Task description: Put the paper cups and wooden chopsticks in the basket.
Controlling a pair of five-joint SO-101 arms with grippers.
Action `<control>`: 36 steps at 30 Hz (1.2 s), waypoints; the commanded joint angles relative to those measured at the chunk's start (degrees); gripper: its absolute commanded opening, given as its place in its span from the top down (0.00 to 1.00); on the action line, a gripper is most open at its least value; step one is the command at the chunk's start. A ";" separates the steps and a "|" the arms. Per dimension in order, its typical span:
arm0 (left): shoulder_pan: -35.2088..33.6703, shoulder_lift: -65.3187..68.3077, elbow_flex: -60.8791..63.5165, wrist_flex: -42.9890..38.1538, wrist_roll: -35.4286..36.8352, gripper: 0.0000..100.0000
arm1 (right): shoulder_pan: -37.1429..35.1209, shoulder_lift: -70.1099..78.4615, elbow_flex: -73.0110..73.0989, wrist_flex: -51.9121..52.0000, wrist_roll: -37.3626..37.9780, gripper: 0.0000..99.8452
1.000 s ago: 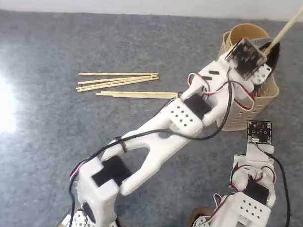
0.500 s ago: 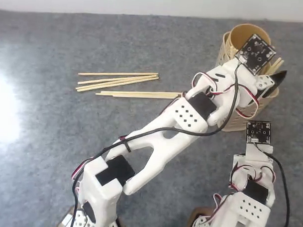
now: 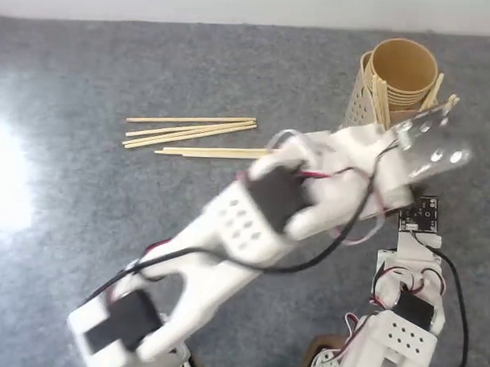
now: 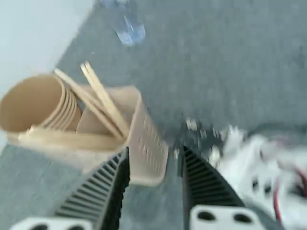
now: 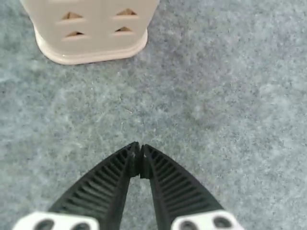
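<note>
High view: paper cups [image 3: 404,64], some chopsticks [image 3: 432,91] inside basket [image 3: 356,104]

1. My work table [image 3: 64,72], topped with grey felt-like matting.
2. Loose wooden chopsticks [image 3: 191,127] lie flat on it, perhaps five.
3. The basket [image 3: 356,103] stands upright near its far edge.

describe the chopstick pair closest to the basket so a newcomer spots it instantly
Start at the beige perforated plastic basket at the far right of the grey carpeted table, holding stacked brown paper cups. Left of it lies the tight parallel pair of wooden chopsticks. It sits nearer the arms' bases than the fanned chopstick bundle, and does not splay.
</note>
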 commanded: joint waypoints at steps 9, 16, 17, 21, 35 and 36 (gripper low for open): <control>-28.13 -18.20 -1.89 31.30 -20.31 0.84 | -0.40 -0.48 -0.44 -0.75 0.70 0.99; -41.93 -18.11 17.36 28.04 -46.59 0.84 | -0.40 -0.48 -0.44 -0.66 0.70 0.99; -42.55 -18.02 19.30 26.64 -47.21 0.84 | -0.40 -0.48 -0.44 -0.66 0.70 0.99; -46.24 -18.02 25.27 16.79 -47.38 0.84 | -0.40 -0.48 -0.35 -0.75 0.70 0.99; -48.00 -17.58 58.68 -30.42 -54.51 0.85 | -0.40 -0.48 -0.35 -0.92 0.70 0.99; -48.00 -16.53 59.47 -33.23 -54.51 0.85 | -0.40 -0.48 -0.35 -0.92 0.70 0.99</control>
